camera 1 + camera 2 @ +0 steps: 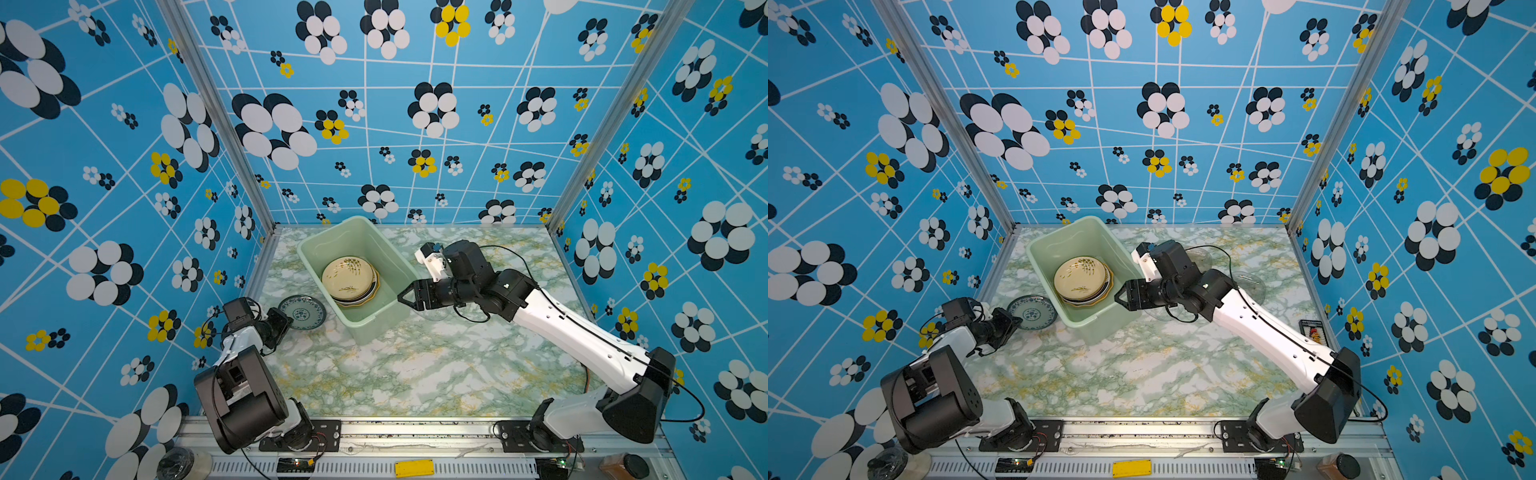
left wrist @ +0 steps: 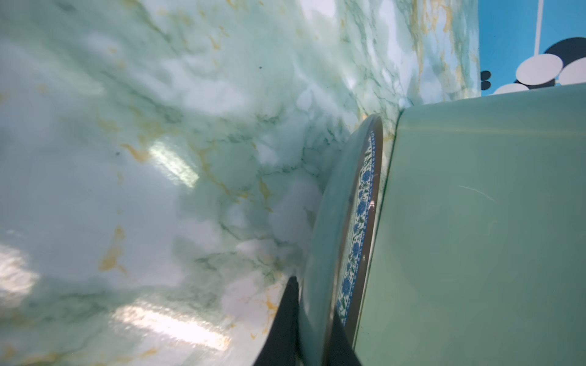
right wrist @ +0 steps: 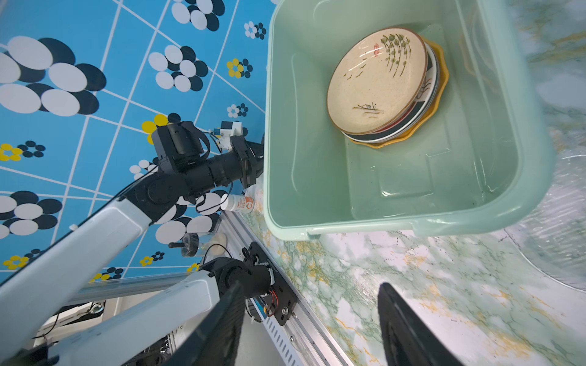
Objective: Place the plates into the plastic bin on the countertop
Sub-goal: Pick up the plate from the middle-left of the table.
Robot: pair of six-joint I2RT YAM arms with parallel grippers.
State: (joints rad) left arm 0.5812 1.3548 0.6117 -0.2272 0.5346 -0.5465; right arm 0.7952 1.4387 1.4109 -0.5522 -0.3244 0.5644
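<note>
Marbled table (image 1: 415,374) holds a green bin (image 1: 357,239). Beside it, left jaws pinch a blue plate (image 1: 305,312); right jaws are open, empty.

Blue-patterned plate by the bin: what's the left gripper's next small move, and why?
Probably lift it straight up. The left gripper is shut on the rim of the blue-patterned plate, which sits low on the countertop beside the plastic bin, below its rim. Raising it first should clear the wall before swinging over the cream plate topping the stack.
</note>
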